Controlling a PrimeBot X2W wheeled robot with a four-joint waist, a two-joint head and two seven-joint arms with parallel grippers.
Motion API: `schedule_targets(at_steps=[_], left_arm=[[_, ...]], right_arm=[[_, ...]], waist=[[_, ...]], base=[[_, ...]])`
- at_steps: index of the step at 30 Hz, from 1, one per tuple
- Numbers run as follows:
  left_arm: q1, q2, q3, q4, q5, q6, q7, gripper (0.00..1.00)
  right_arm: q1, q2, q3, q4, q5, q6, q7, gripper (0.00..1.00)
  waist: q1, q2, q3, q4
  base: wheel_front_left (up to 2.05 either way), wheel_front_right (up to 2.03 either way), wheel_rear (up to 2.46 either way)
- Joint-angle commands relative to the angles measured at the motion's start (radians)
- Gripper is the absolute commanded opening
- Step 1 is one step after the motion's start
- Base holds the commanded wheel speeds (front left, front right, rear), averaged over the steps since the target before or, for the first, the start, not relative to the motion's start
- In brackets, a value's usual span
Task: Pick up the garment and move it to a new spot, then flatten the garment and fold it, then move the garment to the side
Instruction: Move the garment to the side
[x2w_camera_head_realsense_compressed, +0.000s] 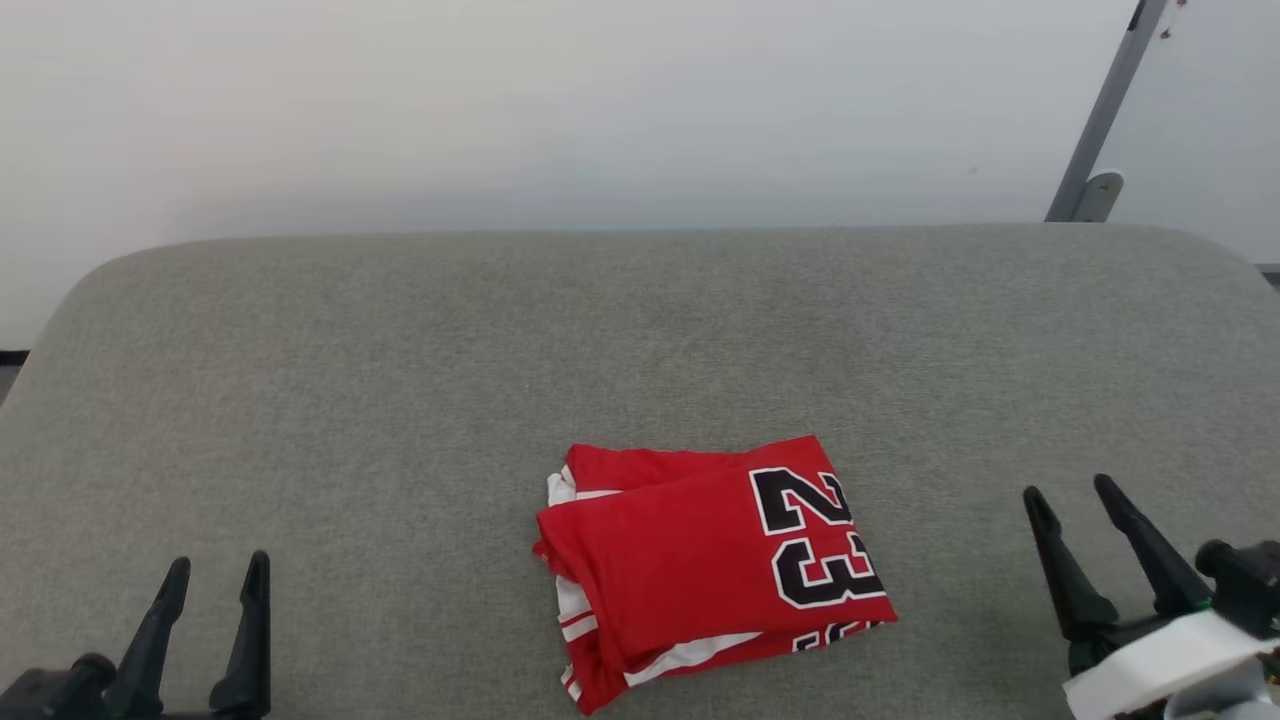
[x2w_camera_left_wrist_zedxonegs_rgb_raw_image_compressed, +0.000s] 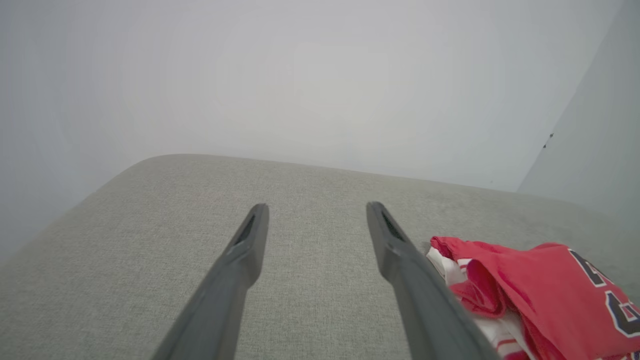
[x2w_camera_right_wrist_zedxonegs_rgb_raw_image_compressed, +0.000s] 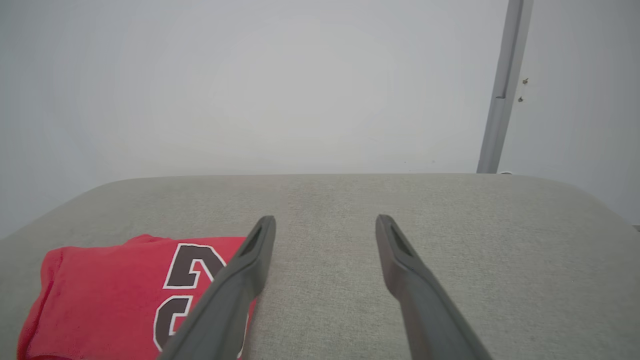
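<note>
Two grippers sit nearest, the left gripper (x2w_camera_head_realsense_compressed: 220, 560) and right gripper (x2w_camera_head_realsense_compressed: 1066, 487), each with fingers spread wide, holding nothing. Between them, touching neither, one folded garment (x2w_camera_head_realsense_compressed: 690, 560) lies on the grey fabric surface (x2w_camera_head_realsense_compressed: 400, 380), its "23" toward the right fingers. Beyond the fingertips: one pale wall (x2w_camera_head_realsense_compressed: 500, 100), one slanted grey post (x2w_camera_head_realsense_compressed: 1100, 120)

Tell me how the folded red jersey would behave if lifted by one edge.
Probably floppy: the jersey lies in soft, uneven layers, so the fold would likely fall open. It looks thin, so likely light. Pushed, it would probably bunch on the textured grey cushion, not slide.
</note>
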Motion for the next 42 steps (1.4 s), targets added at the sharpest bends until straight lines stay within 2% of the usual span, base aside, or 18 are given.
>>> schedule_targets(at_steps=[1, 7, 13, 25, 32, 38, 39, 40, 42], left_arm=[[-0.018, 0.003, -0.002, 0.002, 0.002, -0.003, -0.006, 1.0], [-0.037, 0.02, -0.008, -0.009, -0.006, -0.003, -0.006, 1.0], [-0.057, 0.019, -0.014, -0.022, -0.012, -0.003, -0.006, 1.0], [-0.09, -0.003, -0.048, -0.005, -0.023, -0.003, -0.006, 1.0], [-0.121, -0.007, -0.076, 0.008, -0.03, -0.003, -0.006, 1.0], [-0.147, -0.002, -0.094, 0.02, -0.033, -0.003, -0.006, 1.0], [-0.15, 0.0, -0.096, 0.021, -0.036, -0.003, -0.006, 1.0], [-0.152, 0.002, -0.098, 0.022, -0.038, -0.003, -0.006, 1.0], [-0.16, 0.003, -0.101, 0.025, -0.044, -0.003, -0.006, 1.0]], right_arm=[[-0.017, -0.005, 0.011, -0.003, 0.008, 0.0, 0.0, 1.0], [-0.103, -0.031, 0.098, -0.002, 0.055, 0.0, 0.096, 1.0], [-0.243, -0.093, 0.224, 0.02, 0.161, 0.0, 0.362, 1.0], [-0.365, -0.18, 0.33, 0.047, 0.257, 0.0, 0.794, 1.0], [-0.411, -0.147, 0.379, 0.115, 0.244, 0.0, 1.003, 1.0], [-0.429, -0.067, 0.425, 0.216, 0.239, 0.0, 1.06, 1.0], [-0.431, -0.061, 0.439, 0.22, 0.24, 0.0, 1.066, 0.69], [-0.433, -0.058, 0.444, 0.225, 0.242, 0.0, 1.066, 0.0], [-0.437, -0.06, 0.451, 0.23, 0.252, 0.0, 1.078, 0.0]], waist=[[0.0, 0.0, 0.004, 0.006], [0.0, 0.0, 0.036, 0.034], [0.0, 0.0, 0.094, 0.089], [0.0, 0.0, 0.154, 0.171], [0.0, 0.0, 0.185, 0.209], [0.0, 0.0, 0.199, 0.229], [0.0, 0.0, 0.2, 0.231], [0.0, 0.0, 0.201, 0.232], [0.0, 0.0, 0.2, 0.231]], base=[[0.0, 0.0, 0.0], [0.0, 0.0, 0.0], [0.0, 0.0, 0.0], [0.0, 0.0, 0.0], [0.0, 0.0, 0.0], [0.0, 0.0, 0.0], [0.0, 0.0, 0.0], [0.0, 0.0, 0.0], [0.0, 0.0, 0.0]])
